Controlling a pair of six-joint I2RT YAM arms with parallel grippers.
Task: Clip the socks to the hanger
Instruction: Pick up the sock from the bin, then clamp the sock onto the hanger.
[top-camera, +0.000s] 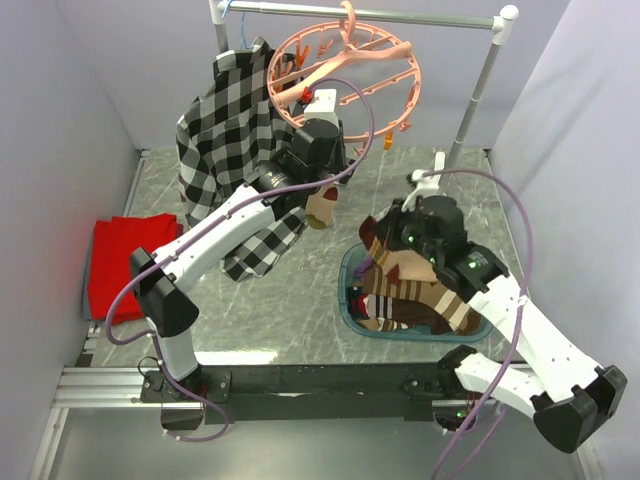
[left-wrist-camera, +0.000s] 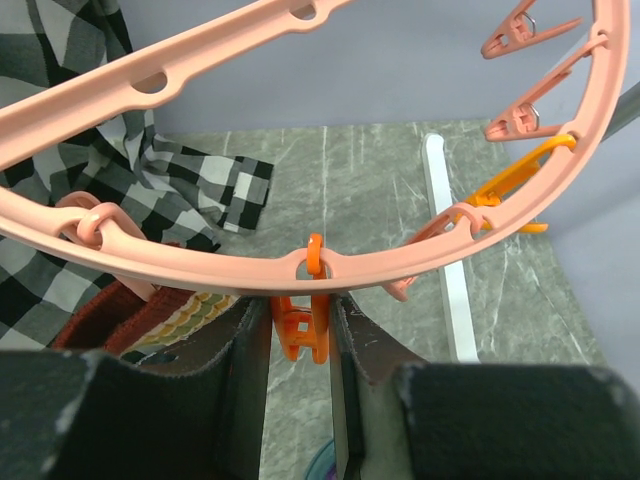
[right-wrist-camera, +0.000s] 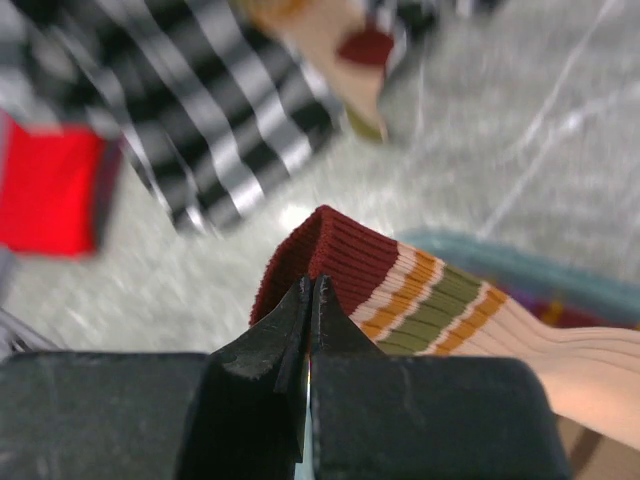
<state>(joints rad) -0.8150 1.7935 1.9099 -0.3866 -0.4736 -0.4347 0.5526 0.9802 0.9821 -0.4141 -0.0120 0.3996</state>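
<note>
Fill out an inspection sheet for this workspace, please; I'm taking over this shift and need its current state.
Surface: grey marbled table; no spills seen.
Job's things: pink hanger hooked on the rail; socks piled in a teal tray.
Clutter: plaid shirt hanging at the rail's left end; red cloth at the table's left edge.
Grippers: left gripper pinches an orange clip; right gripper shut on a striped sock.
Cables: purple cables loop over both arms.
Surroundings: grey rail, pale walls.
</note>
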